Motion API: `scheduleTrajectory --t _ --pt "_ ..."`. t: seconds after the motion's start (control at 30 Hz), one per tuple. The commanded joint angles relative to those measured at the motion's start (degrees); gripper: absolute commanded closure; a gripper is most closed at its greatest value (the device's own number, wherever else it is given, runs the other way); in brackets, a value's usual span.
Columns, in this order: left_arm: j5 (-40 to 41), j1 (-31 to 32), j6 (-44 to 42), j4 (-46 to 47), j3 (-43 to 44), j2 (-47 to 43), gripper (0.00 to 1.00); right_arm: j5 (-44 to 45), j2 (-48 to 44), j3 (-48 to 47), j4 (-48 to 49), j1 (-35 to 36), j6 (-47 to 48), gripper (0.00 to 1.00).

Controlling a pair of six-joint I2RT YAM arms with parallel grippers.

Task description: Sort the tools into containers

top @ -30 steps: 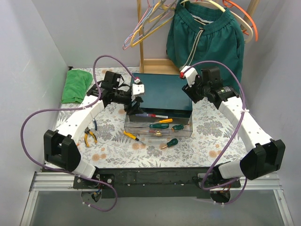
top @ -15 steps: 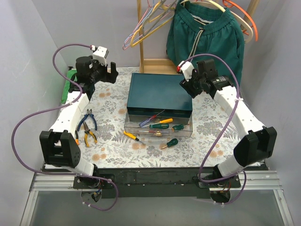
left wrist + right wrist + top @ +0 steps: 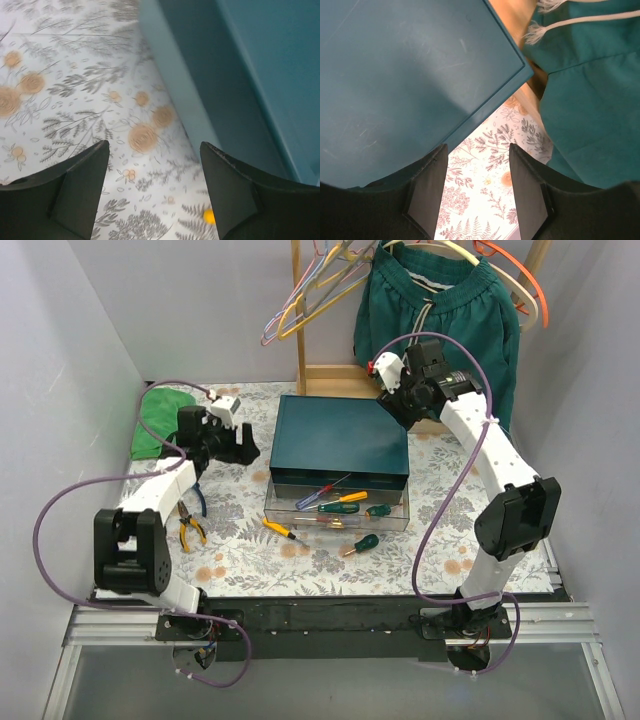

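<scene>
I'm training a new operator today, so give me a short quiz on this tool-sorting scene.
1. True or false: the pliers lie in the drawer.
2. The yellow screwdriver lies: A) in the drawer, B) on the table, C) under the pliers.
3. Fill in: the left gripper and right gripper are both ____.
Key: 1 false; 2 B; 3 open.
</scene>
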State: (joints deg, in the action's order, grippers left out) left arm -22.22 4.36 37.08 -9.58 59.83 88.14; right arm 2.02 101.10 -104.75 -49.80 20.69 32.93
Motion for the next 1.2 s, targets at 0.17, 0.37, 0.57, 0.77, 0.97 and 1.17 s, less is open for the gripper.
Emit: scheduleTrajectory --t 0.17,0.37,0.57,0.77,0.97,1.17 --pt "-36.31 -1.55 -48.56 -28.36 -5.60 -11.85 0.39 0.79 1.03 -2.13 -0.65 -0.03 -0.59 0.41" --pt "-38.07 -4.27 -66.94 -38.83 -4.99 -7.47 0.39 -0.52 -2.57 2.70 1.28 -0.03 0.47 0.41" --pt "-41.85 -6.47 -82.93 -46.39 -3.49 0.27 0.39 -1.49 -5.03 5.61 2.43 -0.03 1.17 0.41" --pt "-41.77 -6.47 -95.96 -40.17 -8.85 0.54 0.37 -0.71 -5.65 6.57 3.04 -0.03 1.35 0.41" --pt "-40.27 -6.47 -106.93 -45.69 -5.08 8.79 0.40 0.00 -5.56 5.96 2.08 -0.03 0.38 0.41" --pt "-40.53 -5.42 -112.23 -46.93 -4.20 13.55 0.44 1.49 -4.86 4.38 0.76 -0.03 1.00 0.41"
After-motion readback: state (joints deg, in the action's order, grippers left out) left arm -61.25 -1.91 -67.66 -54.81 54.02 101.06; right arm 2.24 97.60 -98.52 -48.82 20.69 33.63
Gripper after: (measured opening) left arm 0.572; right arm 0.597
